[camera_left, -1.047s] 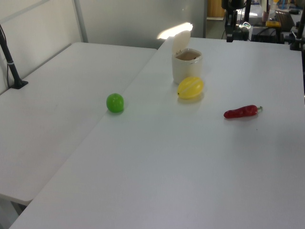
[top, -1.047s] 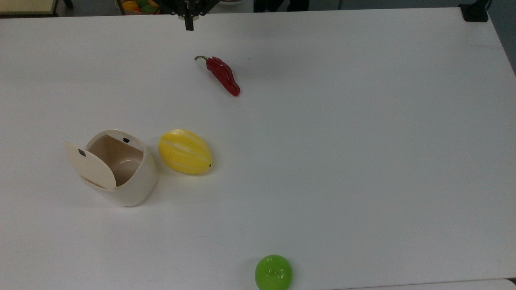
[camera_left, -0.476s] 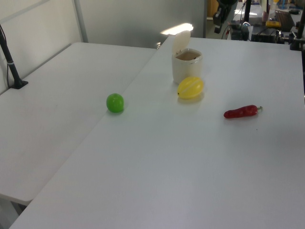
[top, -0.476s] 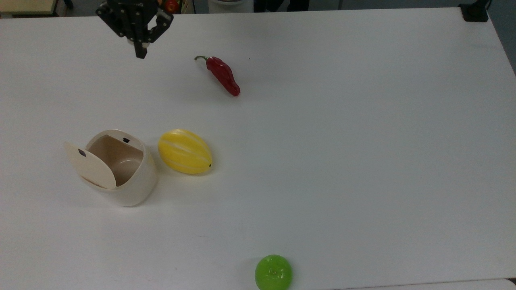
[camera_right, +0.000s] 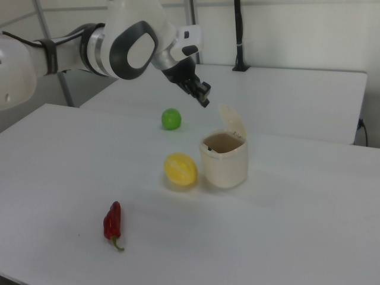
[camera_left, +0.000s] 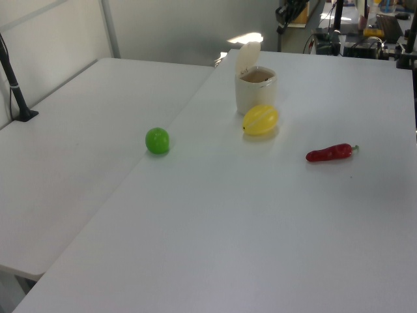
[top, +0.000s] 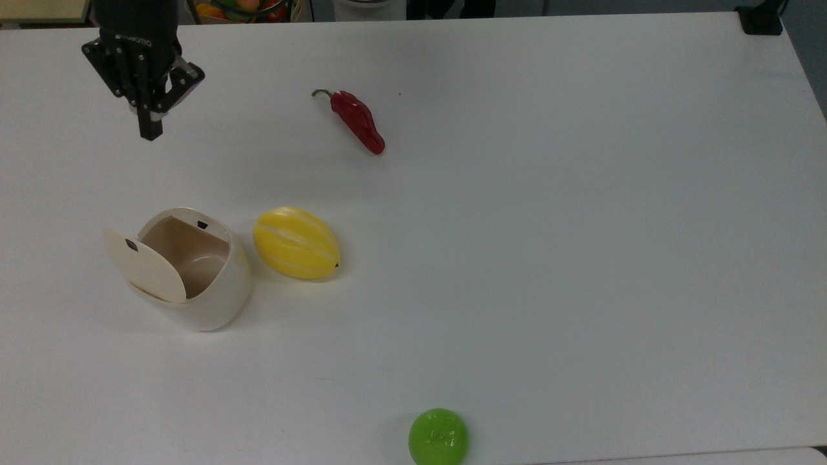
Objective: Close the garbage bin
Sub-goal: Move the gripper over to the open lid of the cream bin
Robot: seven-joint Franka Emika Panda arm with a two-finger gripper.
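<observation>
Gripper (top: 151,132) at the top view's upper left, fingers together, holding nothing as I watch; bin (top: 205,294) sits lower left, lid (top: 145,261) up, beside the melon (top: 296,243).

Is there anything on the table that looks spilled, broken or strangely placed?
Nothing is spilled or broken. The garbage bin merely stands with its lid open. The yellow melon, red chili and green apple lie apart on the table.

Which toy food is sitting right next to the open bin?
The yellow striped plastic melon, just beside the cream-white plastic garbage bin. The red chilli pepper and the green apple lie much farther away.
</observation>
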